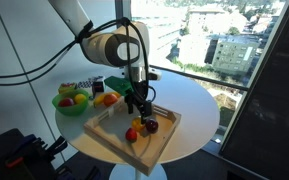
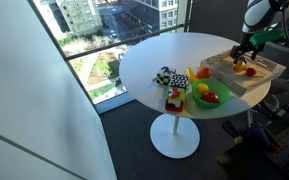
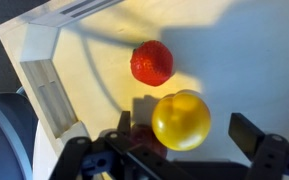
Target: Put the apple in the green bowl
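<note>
Fingers (image 3: 250, 133) wide open, straddling the apple (image 3: 181, 120) on the tray (image 3: 44, 85), gripping nothing; their bases are cut off by the frame. In an exterior view, the fruit in the bowl (image 1: 72, 102) is too small to identify.

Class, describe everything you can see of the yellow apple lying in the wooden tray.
The apple is small, round, smooth and glossy yellow-orange. It rests on the floor of the pale wooden tray, near a red fruit but apart from it. The open hand hovers over it, a finger on each side, not yet gripping.
</note>
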`<state>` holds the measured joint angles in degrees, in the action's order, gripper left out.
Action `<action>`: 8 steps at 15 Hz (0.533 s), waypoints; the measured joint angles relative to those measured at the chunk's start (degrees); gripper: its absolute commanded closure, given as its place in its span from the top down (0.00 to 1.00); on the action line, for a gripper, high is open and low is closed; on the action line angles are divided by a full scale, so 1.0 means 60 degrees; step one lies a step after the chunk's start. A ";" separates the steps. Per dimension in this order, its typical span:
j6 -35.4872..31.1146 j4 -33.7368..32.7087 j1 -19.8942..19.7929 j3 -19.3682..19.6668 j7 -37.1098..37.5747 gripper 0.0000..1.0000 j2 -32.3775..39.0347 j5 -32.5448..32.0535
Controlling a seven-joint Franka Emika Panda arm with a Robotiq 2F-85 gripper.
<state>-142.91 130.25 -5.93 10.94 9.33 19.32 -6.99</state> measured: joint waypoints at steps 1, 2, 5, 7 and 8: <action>0.0000 0.0005 0.0000 0.0000 -0.0004 1.00 0.0009 0.0000; 0.0000 0.0005 -0.0001 0.0000 -0.0004 1.00 0.0032 0.0000; -0.0010 -0.0009 -0.0005 0.0000 -0.0004 1.00 0.0154 0.0000; -0.0138 -0.0043 -0.0005 -0.0001 -0.0004 1.00 0.0272 0.0000; -0.0258 -0.0063 -0.0005 -0.0002 -0.0004 1.00 0.0342 0.0000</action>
<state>-144.46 129.87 -5.96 10.93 9.31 21.37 -6.99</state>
